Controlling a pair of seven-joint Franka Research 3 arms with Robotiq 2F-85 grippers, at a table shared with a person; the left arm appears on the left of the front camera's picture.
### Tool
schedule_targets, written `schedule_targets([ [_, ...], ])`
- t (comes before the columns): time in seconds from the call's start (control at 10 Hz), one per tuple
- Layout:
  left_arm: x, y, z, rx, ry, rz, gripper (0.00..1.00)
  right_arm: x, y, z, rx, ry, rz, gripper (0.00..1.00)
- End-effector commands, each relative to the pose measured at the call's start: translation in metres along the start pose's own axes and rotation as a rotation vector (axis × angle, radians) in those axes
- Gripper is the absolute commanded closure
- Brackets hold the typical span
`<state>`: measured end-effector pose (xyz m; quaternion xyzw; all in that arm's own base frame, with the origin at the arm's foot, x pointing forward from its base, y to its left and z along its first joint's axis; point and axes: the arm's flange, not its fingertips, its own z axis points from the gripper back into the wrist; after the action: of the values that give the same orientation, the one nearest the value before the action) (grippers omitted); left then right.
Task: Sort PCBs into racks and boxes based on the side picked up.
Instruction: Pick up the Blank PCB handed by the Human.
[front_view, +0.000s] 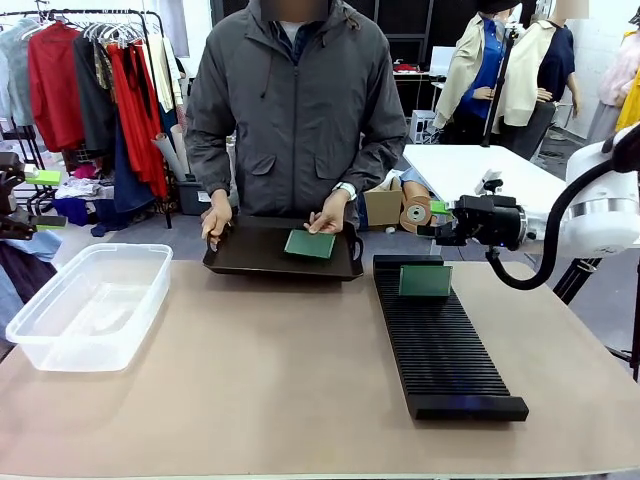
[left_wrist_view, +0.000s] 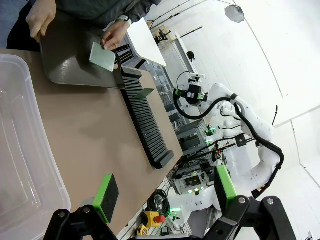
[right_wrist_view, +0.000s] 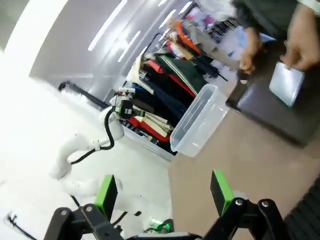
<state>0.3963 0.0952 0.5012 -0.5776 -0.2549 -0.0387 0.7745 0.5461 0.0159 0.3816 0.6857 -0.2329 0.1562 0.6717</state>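
Observation:
A person holds a shallow black tray (front_view: 250, 262) at the far edge with one hand, the other resting on a flat green PCB (front_view: 310, 244) that lies in it. Another PCB (front_view: 425, 281) stands upright in a far slot of the long black rack (front_view: 445, 350). The clear box (front_view: 85, 305) sits at the left. My right gripper (front_view: 442, 229) hovers open beside the rack's far end, nothing between its fingers (right_wrist_view: 106, 192). My left gripper (left_wrist_view: 167, 192) is open too, up near the table's far left corner, behind the box (left_wrist_view: 20, 150). Tray PCB (left_wrist_view: 102, 54) and rack (left_wrist_view: 145, 120) lie to its right.
Bare tabletop (front_view: 270, 370) stretches between box and rack. A cardboard box and tape rolls (front_view: 400, 205) stand behind the table on the right. Clothes racks (front_view: 90, 80) stand behind the person at the left.

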Motion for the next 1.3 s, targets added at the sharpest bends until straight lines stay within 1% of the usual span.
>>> schedule_targets([
  [0.0,0.000,-0.001,0.001,0.000,0.004,0.002,0.00,-0.002,0.035,-0.014,-0.090,0.054,-0.131,0.00],
  [0.1,0.000,-0.001,0.001,0.000,0.004,0.002,0.00,-0.004,0.049,-0.017,-0.130,0.086,-0.196,0.00],
  [0.2,0.000,-0.001,0.001,0.000,0.004,0.002,0.00,-0.005,0.058,-0.018,-0.130,0.101,-0.247,0.00],
  [0.4,0.000,-0.001,0.001,0.000,0.004,0.002,0.00,-0.005,0.068,-0.016,-0.079,0.119,-0.344,0.00],
  [0.5,0.000,-0.001,0.001,0.000,0.004,0.002,0.00,-0.003,0.068,-0.014,-0.057,0.113,-0.337,0.00],
  [0.6,0.000,-0.001,0.001,0.000,0.004,0.002,0.00,-0.002,0.068,-0.012,-0.055,0.133,-0.347,0.00],
  [0.7,0.000,-0.001,0.001,0.000,0.004,0.002,0.00,-0.004,0.066,-0.019,-0.084,0.116,-0.308,0.00],
  [1.2,0.000,-0.001,0.001,0.000,0.004,0.002,0.00,-0.004,0.066,-0.019,-0.084,0.116,-0.308,0.00],
])
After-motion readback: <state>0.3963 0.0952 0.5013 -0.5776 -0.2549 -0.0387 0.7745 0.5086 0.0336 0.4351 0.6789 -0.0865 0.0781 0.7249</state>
